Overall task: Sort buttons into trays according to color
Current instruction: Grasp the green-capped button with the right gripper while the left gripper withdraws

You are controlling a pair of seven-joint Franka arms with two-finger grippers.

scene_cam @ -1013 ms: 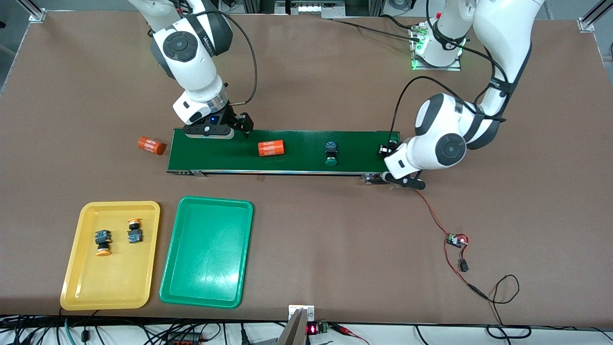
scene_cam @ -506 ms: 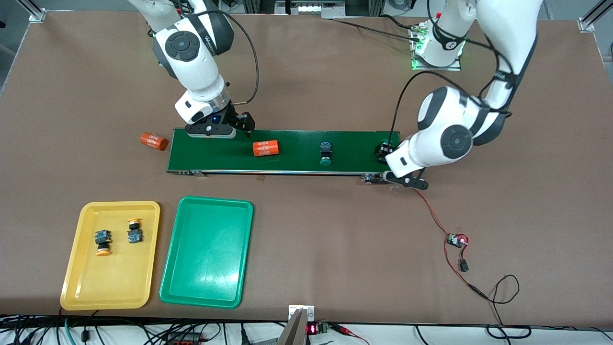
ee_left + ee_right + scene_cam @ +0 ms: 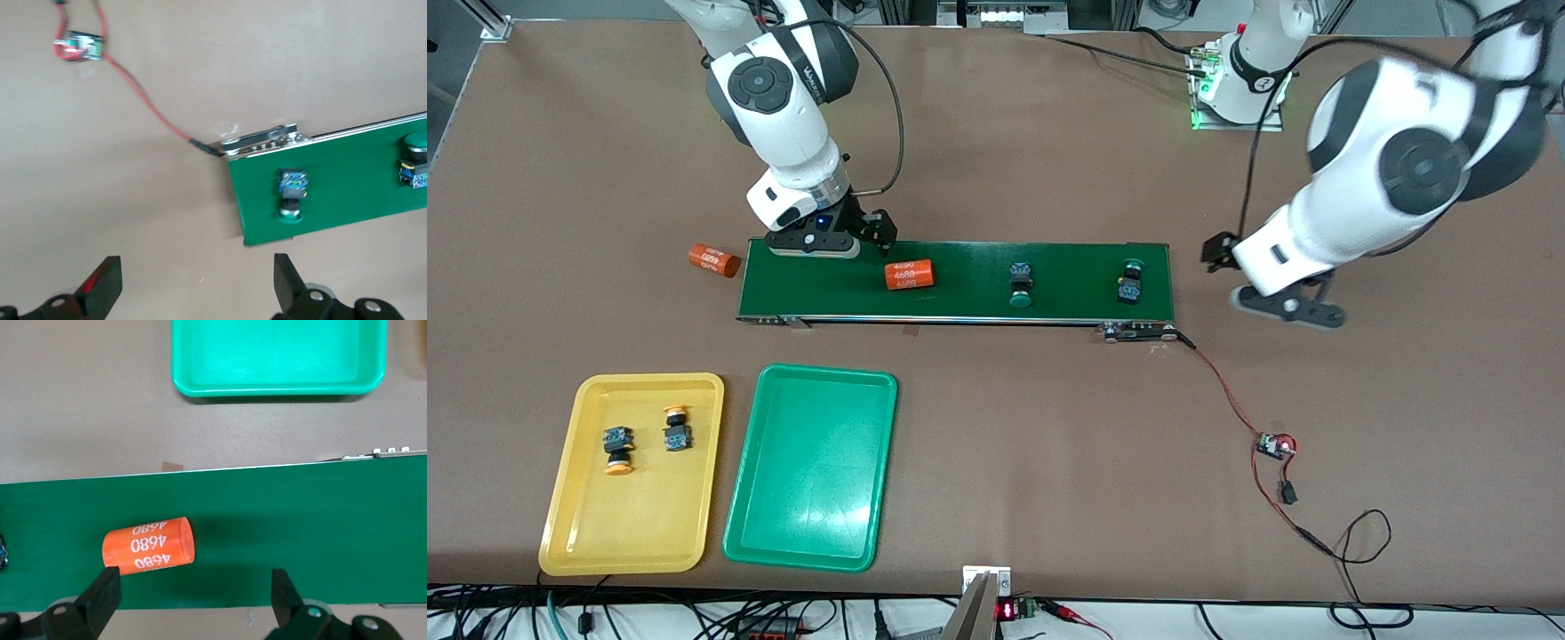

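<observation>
Currently the long dark green conveyor belt (image 3: 953,281) serves as the reference landmark on the brown table (image 3: 996,427).

Nearer to the front camera than the belt, toward the right arm's end, lies the shallow yellow plastic tray (image 3: 569,533). It holds two yellow-orange capped push-button switches, the first yellow-capped button (image 3: 616,449) and the second yellow-capped button (image 3: 677,428), lying side by side and apart. Just beside that tray sits the shallow green plastic tray (image 3: 811,467), also seen in the right wrist view (image 3: 280,357).

On the table just off the belt's end at the right arm's side lies a small orange cylinder with white print (image 3: 713,260). The right gripper (image 3: 831,240) hangs over that end of the belt, jaws apart and holding nothing. A second orange printed cylinder (image 3: 909,274) (image 3: 148,544) lies on the belt close to it.

Near the middle of the belt lies the first green-capped push-button switch (image 3: 1020,284) (image 3: 415,163). The second green-capped button (image 3: 1131,283) (image 3: 292,193) lies on the belt near the left arm's end.

From that end a red wire (image 3: 1227,391) (image 3: 143,100) runs to a small circuit board (image 3: 1274,444) (image 3: 79,47) on the table. The left gripper (image 3: 1272,298) (image 3: 193,290) hangs over bare table just off that end of the belt, jaws apart and holding nothing.
</observation>
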